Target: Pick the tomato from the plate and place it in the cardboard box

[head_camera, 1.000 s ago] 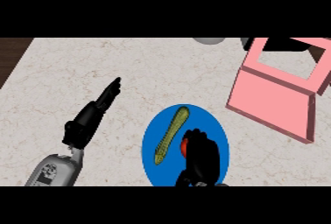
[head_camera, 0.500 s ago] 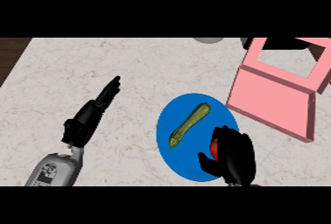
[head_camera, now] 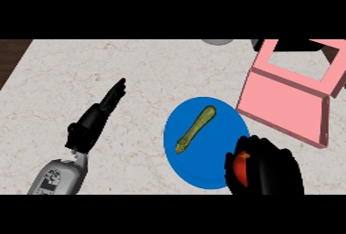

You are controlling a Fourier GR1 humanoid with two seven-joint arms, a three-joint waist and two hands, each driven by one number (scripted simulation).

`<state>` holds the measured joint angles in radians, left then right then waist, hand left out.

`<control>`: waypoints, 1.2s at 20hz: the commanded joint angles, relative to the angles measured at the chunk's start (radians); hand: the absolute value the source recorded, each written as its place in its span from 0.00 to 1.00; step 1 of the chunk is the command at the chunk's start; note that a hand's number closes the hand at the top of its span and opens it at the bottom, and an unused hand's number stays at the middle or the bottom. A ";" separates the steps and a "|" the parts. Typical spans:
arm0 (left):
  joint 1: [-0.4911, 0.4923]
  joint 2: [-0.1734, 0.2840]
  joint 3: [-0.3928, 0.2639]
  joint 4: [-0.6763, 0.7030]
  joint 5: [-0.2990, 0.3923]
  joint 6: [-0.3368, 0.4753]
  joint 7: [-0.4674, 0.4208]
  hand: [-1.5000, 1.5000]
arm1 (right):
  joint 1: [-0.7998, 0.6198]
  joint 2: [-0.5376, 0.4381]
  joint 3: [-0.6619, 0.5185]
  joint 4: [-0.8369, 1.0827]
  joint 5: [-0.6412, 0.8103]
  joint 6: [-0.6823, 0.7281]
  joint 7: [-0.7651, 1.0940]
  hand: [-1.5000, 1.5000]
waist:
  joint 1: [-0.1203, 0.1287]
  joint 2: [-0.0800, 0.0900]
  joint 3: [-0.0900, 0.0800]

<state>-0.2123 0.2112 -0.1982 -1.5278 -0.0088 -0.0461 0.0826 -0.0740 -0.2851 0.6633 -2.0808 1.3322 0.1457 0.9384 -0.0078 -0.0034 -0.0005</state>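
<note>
A red tomato [head_camera: 239, 173] shows between the curled black fingers of my right hand [head_camera: 272, 170], at the lower right rim of the blue plate [head_camera: 192, 165]; most of the tomato is hidden by the hand. A long yellow-green vegetable [head_camera: 197, 129] lies aslant on the plate. The pink open box [head_camera: 283, 107] stands just right of and beyond the plate. My left hand [head_camera: 94, 121] rests at the left, fingers straight and pointing away, holding nothing.
A grey round object [head_camera: 217, 41] sits at the counter's far edge, and a dark object [head_camera: 297, 45] lies behind the box. The counter's left edge [head_camera: 15, 68] borders a dark wooden strip.
My right hand, with the tomato in it, has moved right from the plate's middle to its lower right rim. The plate and the vegetable shifted slightly up and right. The left hand stayed still.
</note>
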 commanded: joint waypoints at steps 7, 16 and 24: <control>-0.002 -0.005 0.025 0.011 0.009 -0.030 0.000 0.50 | -0.109 0.151 0.099 -0.428 0.185 0.331 0.167 1.00 | -0.001 -0.002 -0.002; 0.035 -0.066 -0.008 0.055 -0.072 0.008 -0.079 0.50 | -0.198 0.249 -0.165 -0.388 0.160 0.391 0.043 1.00 | 0.006 0.004 0.000; 0.066 -0.030 0.026 0.005 -0.055 -0.043 -0.064 0.50 | -0.396 0.259 -0.596 -0.247 -0.039 0.412 -0.104 1.00 | 0.013 0.005 0.000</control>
<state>-0.1906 0.1805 -0.1747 -1.5340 -0.0492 -0.0846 0.0699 -0.3916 -0.0243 0.2434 -2.3867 1.3921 0.5319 0.8644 0.0029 0.0003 -0.0004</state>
